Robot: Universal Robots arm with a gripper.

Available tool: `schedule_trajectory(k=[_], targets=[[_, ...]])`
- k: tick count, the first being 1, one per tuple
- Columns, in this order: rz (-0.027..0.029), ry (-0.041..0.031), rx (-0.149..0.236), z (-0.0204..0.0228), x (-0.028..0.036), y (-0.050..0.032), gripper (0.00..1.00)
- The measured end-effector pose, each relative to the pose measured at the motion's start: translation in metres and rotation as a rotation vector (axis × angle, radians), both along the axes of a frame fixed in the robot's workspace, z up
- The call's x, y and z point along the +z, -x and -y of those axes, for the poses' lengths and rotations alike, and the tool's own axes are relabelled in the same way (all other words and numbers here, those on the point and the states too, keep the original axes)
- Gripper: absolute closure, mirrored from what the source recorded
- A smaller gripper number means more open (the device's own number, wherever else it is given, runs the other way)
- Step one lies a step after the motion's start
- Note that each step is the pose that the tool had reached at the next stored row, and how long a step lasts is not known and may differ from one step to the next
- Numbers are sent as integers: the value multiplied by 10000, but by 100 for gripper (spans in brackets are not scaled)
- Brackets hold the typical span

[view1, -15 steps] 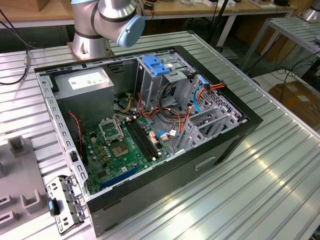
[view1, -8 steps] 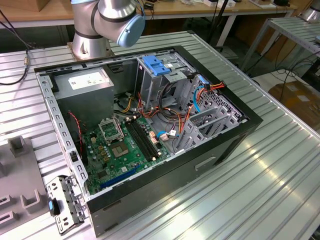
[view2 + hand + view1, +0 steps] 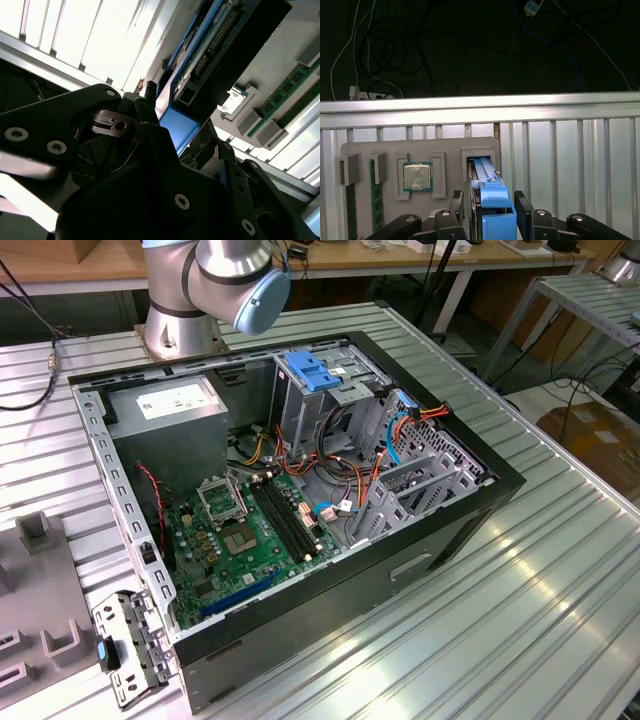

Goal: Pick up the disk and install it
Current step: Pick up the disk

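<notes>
The disk (image 3: 490, 197) stands on edge in a slot of a grey parts holder (image 3: 420, 150), its blue carrier frame facing the first wrist camera. My gripper (image 3: 491, 207) straddles it, one black finger by each flat side, not yet shut on it. In the second wrist view the disk (image 3: 215, 50) shows its black body and connector edge, with the blue frame running down between the fingers of the gripper (image 3: 182, 125). The open computer case (image 3: 480, 490) lies on the table in the exterior view.
The holder also carries a processor chip (image 3: 417, 176) and a memory stick (image 3: 376, 195). Inside the case are a grey drive cage with a blue latch (image 3: 310, 370), a power-supply box (image 3: 170, 405), the green motherboard (image 3: 250, 540) and loose cables. A metal bracket (image 3: 125, 645) lies by the case.
</notes>
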State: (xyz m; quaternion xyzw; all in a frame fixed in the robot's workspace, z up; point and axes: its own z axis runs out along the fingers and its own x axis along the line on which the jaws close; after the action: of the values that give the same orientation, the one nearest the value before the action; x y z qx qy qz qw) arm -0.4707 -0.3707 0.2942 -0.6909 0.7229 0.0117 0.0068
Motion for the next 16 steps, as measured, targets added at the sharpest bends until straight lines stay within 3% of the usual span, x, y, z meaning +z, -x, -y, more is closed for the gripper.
schedule_trajectory(k=[6,16], targets=[[-1,-2,-2,0,36,-1,47],[-2,-2,183,0,24,0,47]])
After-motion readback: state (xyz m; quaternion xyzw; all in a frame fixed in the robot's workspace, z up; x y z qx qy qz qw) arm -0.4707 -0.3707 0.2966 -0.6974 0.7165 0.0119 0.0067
